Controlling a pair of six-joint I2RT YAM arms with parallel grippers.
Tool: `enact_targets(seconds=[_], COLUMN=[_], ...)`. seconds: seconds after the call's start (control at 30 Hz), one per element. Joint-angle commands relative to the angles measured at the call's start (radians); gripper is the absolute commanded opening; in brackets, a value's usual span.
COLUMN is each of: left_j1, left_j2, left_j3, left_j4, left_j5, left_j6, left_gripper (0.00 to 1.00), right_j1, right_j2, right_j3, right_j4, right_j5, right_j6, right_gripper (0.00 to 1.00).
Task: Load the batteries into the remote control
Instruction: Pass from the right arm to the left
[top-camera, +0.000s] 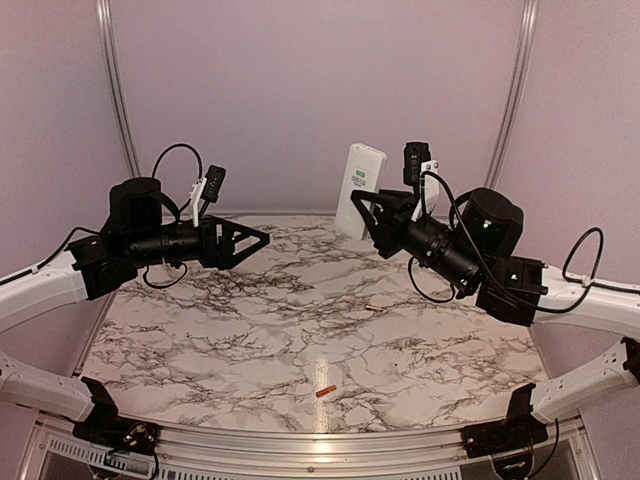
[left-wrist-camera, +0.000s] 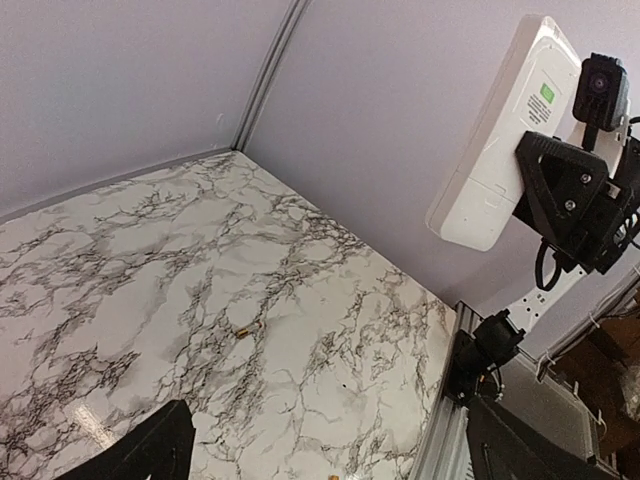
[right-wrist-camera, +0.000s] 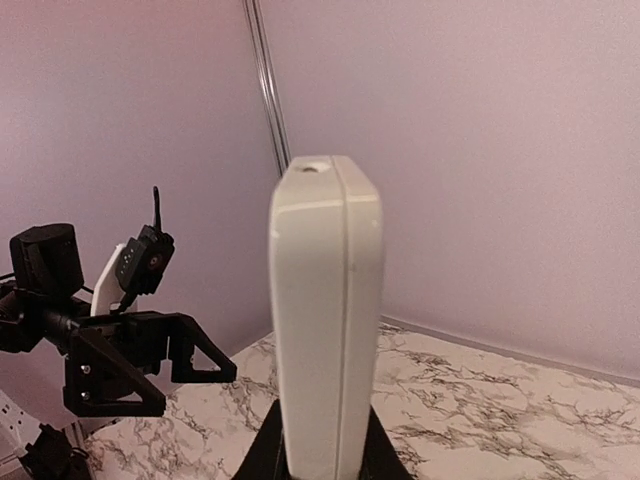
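Observation:
The white remote control (top-camera: 358, 190) is held upright in the air above the back of the table, with my right gripper (top-camera: 364, 212) shut around its middle. In the right wrist view its narrow edge (right-wrist-camera: 325, 320) faces the camera, between the dark fingers (right-wrist-camera: 262, 455). My left gripper (top-camera: 262, 240) hovers open and empty at the left, pointing toward the remote (left-wrist-camera: 505, 130). Two batteries lie on the marble: a gold one (top-camera: 373, 307) right of the middle and an orange one (top-camera: 325, 390) near the front edge. The gold one (left-wrist-camera: 243, 331) also shows in the left wrist view.
The marble tabletop (top-camera: 230, 320) is closed in by pale purple walls at the back and sides. A metal rail (top-camera: 320, 445) runs along the near edge, with both arm bases on it. The left arm's gripper (right-wrist-camera: 190, 355) appears at the left of the right wrist view.

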Motion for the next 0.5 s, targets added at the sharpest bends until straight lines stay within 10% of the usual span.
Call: enact_targets(seconds=[0.0,0.47], left_j1=[-0.039,-0.142], left_j2=[0.020,0.122], left_j3=[0.024,0.122], left_j4=[0.137,0.255], left_j5=[0.215,0.304], left_j6=[0.038,0.050], left_gripper=[0.98,0.78], right_j1=[-0.003,-0.004], right_j2=[-0.014,0.041], right_j3=[-0.006,-0.005], right_j4=[0.123,0.231], right_j5=[-0.177,-0.483], right_j6=[0.131,0.177], right_gripper=[0.00,0.00])
